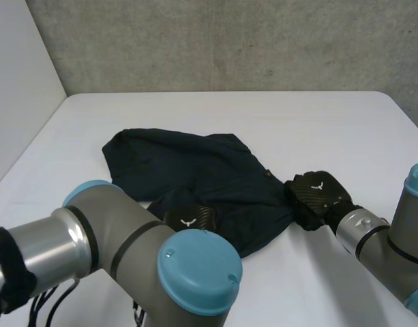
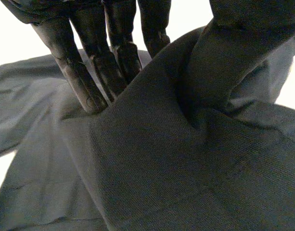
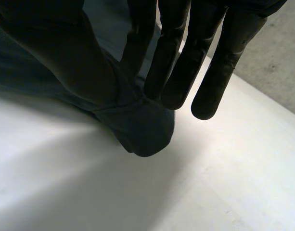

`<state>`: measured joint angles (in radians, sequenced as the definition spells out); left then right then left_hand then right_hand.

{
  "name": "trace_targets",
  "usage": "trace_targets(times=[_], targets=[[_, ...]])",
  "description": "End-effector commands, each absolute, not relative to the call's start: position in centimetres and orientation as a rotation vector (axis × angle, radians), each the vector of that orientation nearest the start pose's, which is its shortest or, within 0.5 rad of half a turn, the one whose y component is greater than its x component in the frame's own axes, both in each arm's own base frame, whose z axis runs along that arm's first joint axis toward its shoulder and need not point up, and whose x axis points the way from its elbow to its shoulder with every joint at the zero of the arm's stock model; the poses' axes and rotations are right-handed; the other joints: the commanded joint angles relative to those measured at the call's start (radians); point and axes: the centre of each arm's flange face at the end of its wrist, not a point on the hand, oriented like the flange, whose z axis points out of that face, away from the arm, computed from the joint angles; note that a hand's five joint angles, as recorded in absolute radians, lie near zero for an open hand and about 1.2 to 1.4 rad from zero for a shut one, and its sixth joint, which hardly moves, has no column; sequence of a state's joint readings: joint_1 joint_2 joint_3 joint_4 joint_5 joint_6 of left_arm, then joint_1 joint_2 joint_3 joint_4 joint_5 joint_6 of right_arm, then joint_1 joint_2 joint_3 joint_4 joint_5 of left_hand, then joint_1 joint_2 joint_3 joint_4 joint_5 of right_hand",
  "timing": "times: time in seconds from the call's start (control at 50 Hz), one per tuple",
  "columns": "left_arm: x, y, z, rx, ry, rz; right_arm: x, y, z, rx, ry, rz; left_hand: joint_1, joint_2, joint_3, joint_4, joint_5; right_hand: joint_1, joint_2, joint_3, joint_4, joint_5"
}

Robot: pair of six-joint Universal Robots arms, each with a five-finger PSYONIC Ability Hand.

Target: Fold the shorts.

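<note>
Shorts (image 1: 195, 174), dark navy and rumpled, lay mid-way across the white table (image 1: 297, 122). The left hand (image 1: 189, 219) pinched a fold at their near edge; the right hand (image 1: 318, 194) nipped their right-side corner. An uneven pull might have slipped either shallow pinch. Bare tabletop lay open on every side.
</note>
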<state>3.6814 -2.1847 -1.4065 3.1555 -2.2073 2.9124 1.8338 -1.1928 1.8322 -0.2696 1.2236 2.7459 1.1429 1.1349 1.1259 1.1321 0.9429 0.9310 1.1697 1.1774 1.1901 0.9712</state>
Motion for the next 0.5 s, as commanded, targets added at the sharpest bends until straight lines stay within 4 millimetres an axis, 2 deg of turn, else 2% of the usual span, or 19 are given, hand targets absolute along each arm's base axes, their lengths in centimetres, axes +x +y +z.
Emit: trace_targets(times=[0.02,0.1,0.16,0.22,0.34,0.44,0.48,0.5], targets=[[-33.3,-14.7,15.6,0.598,2.592,-1.823,23.9,-26.1,15.6,-1.047,2.137,-1.719,0.253,0.261,0.270,0.264,0.279,0.465,0.227,0.219,0.206,0.251],[-32.4,-16.1,17.0,0.653,2.521,-1.830,24.0,-26.2,17.3,-1.058,2.112,-1.745,0.253,0.261,0.270,0.264,0.279,0.465,0.227,0.219,0.206,0.251],[-31.2,-18.4,18.2,0.669,2.460,-1.816,24.1,-26.0,18.5,-1.086,2.111,-1.729,0.253,0.261,0.270,0.264,0.279,0.465,0.227,0.219,0.206,0.251],[-30.5,-19.6,18.7,0.799,2.402,-1.774,25.1,-25.2,19.3,-1.126,2.084,-1.693,0.253,0.261,0.270,0.264,0.279,0.465,0.227,0.219,0.206,0.251],[-29.4,-21.9,18.2,1.152,2.273,-1.643,28.8,-23.2,21.0,-1.223,1.958,-1.685,0.253,0.261,0.270,0.264,0.279,0.465,0.227,0.219,0.206,0.251],[-28.5,-23.2,17.4,1.297,2.268,-1.563,30.1,-23.2,19.9,-1.255,1.982,-1.604,0.222,0.230,0.239,0.233,0.247,0.465,0.227,0.219,0.206,0.251],[-28.4,-23.2,17.3,1.319,2.285,-1.561,30.4,-23.5,19.2,-1.259,2.016,-1.576,-0.132,-0.124,-0.115,-0.121,-0.106,0.465,0.227,0.219,0.206,0.251],[-28.4,-23.2,17.3,1.332,2.293,-1.558,30.5,-23.5,19.0,-1.262,2.024,-1.570,-0.509,-0.501,-0.492,-0.498,-0.483,0.465,0.227,0.219,0.206,0.251]])
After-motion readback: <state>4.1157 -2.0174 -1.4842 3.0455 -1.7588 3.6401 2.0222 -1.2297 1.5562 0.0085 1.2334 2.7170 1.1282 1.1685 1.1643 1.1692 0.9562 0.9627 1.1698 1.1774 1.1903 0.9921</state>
